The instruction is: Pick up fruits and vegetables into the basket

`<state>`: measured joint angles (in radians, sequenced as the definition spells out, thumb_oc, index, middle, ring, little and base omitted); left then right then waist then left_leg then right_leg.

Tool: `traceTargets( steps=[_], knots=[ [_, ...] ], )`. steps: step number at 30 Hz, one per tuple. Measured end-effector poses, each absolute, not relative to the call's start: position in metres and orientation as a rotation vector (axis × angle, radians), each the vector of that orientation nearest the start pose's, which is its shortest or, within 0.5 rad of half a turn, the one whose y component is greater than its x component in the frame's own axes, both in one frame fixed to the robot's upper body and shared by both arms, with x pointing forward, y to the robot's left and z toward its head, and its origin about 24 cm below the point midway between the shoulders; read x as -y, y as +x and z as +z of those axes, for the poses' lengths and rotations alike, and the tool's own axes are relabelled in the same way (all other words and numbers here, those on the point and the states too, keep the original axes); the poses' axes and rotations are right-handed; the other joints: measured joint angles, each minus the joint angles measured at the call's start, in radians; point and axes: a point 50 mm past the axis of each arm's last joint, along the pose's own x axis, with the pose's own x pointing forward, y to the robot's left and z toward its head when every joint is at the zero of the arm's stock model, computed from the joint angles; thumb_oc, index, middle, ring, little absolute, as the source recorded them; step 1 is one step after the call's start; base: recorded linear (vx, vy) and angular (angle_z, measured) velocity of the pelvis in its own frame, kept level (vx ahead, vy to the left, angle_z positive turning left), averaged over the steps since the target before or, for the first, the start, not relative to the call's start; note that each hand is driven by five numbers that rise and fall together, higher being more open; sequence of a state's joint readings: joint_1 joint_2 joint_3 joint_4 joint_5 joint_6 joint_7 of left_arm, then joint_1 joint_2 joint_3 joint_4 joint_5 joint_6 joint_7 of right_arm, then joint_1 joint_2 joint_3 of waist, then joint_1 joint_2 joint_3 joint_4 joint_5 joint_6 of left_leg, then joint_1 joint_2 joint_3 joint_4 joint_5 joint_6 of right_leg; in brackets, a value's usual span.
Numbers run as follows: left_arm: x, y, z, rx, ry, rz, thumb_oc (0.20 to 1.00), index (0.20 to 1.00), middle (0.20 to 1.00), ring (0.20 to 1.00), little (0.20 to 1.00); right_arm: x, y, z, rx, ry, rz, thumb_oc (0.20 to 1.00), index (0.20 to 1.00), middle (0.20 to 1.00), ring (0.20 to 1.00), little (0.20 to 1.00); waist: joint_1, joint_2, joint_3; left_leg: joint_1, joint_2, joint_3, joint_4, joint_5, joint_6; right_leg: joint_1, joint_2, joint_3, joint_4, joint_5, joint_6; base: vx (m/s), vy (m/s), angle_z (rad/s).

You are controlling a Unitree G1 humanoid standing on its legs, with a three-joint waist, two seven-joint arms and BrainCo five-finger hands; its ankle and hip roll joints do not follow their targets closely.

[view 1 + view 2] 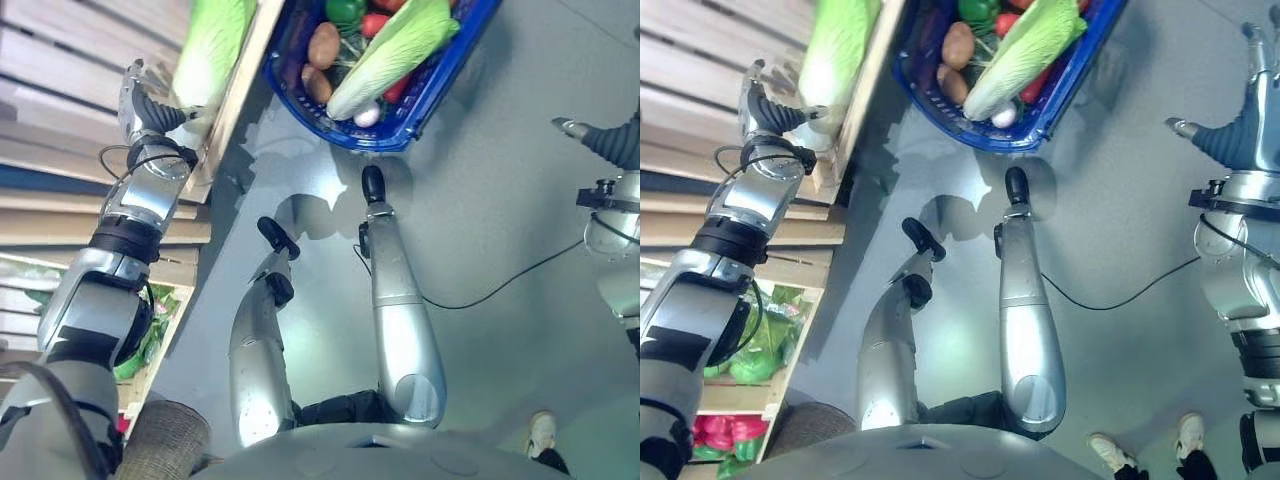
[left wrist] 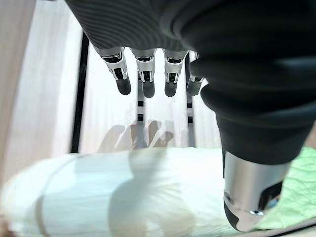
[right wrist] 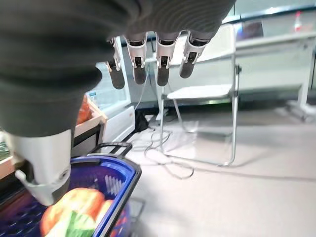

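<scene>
Left hand (image 2: 148, 64) hangs spread over the cabbage (image 2: 123, 192) on the slatted shelf (image 1: 60, 90), open air between them. The basket (image 1: 430, 100) is crammed, another cabbage (image 1: 390, 55) lying across it. Bare floor (image 1: 520, 180) round the right hand (image 1: 1250, 120).

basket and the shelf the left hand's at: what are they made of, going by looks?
Basket: likely moulded plastic; glossy, uniform blue, with a slotted wall. Shelf: looks like unpainted pale wood, matte planks with dark gaps between slats in the left wrist view. The left hand, fingers straight, sits by a napa cabbage there.
</scene>
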<state>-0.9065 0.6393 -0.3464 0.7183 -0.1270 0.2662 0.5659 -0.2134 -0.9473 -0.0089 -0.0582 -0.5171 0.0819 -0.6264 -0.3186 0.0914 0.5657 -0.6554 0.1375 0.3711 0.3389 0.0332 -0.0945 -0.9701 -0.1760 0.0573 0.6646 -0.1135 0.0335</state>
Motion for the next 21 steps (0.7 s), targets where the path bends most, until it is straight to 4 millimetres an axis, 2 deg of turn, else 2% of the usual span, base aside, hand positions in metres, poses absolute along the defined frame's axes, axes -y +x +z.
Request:
traceTargets(
  steps=[5,9,15,21],
  knots=[
    [-0.263,0.388,0.200,0.099,0.620,0.653,1.000,1.000,1.000,1.000,1.000,0.275,0.265,0.215,0.694,-1.308,-0.547,1.000,1.000,1.000,1.000,1.000,-0.011,0.000,0.000,0.031,0.000,0.011,-0.026,0.010,-0.013,0.001,0.013,0.015,0.013,-0.003,-0.007,0.02,0.039,-0.09],
    [-0.262,0.390,0.208,0.106,0.552,0.653,1.000,1.000,1.000,1.000,1.000,0.267,0.270,0.203,0.639,-1.285,-0.458,1.000,1.000,1.000,1.000,1.000,-0.016,0.000,0.000,0.039,0.003,0.010,-0.032,0.019,-0.018,0.002,0.018,0.013,0.019,-0.014,-0.014,0.00,0.000,0.00],
    [-0.271,0.391,0.190,-0.017,0.392,0.663,1.000,1.000,1.000,1.000,1.000,0.257,0.278,0.192,0.552,-1.181,-0.369,1.000,1.000,1.000,1.000,1.000,-0.023,0.000,0.000,0.041,0.016,0.013,-0.033,0.022,-0.025,0.001,0.035,0.014,0.017,-0.014,-0.015,0.01,-0.010,-0.04],
    [-0.279,0.390,0.169,-0.165,0.223,0.651,1.000,1.000,1.000,1.000,1.000,0.256,0.280,0.194,0.513,-1.138,-0.365,1.000,1.000,1.000,1.000,1.000,-0.024,0.000,0.000,0.040,0.025,0.012,-0.033,0.021,-0.030,-0.001,0.049,0.013,0.017,-0.016,-0.020,0.00,-0.002,-0.01]
  ],
)
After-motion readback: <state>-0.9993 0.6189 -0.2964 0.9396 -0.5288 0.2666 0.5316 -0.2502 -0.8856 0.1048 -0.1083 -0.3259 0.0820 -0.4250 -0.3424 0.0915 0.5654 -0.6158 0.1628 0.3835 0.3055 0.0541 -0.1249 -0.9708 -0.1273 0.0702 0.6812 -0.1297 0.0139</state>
